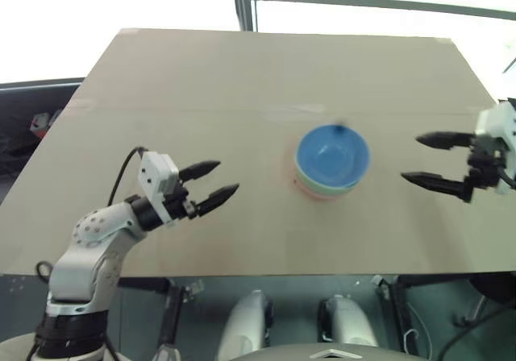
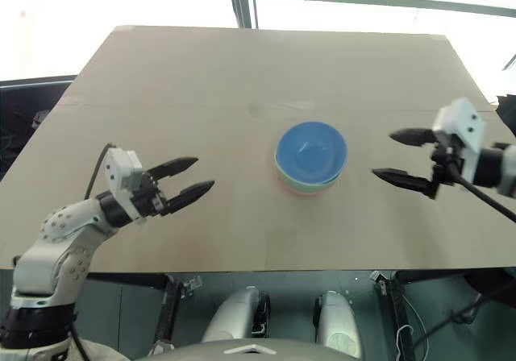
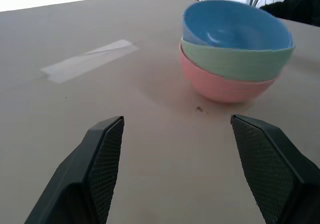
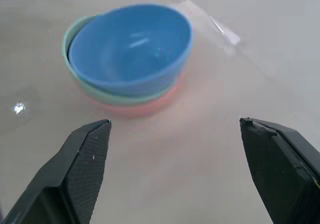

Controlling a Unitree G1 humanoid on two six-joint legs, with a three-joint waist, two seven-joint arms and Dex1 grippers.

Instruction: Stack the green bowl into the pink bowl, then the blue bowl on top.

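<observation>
Three bowls stand nested in one stack at the middle of the table. The blue bowl (image 1: 332, 155) sits on top, the green bowl (image 3: 235, 63) under it, and the pink bowl (image 3: 225, 86) at the bottom on the tabletop. The blue bowl (image 4: 131, 45) leans slightly off-centre inside the green bowl (image 4: 75, 34). My left gripper (image 1: 214, 182) is open and empty, well to the left of the stack. Right of the stack, my right gripper (image 1: 419, 159) stands open and empty, its fingers pointing at the bowls.
A strip of clear tape (image 3: 90, 60) lies flat on the beige table (image 1: 242, 79) just behind the stack. The table's front edge (image 1: 258, 274) runs below both arms. Windows and a dark frame lie beyond the far edge.
</observation>
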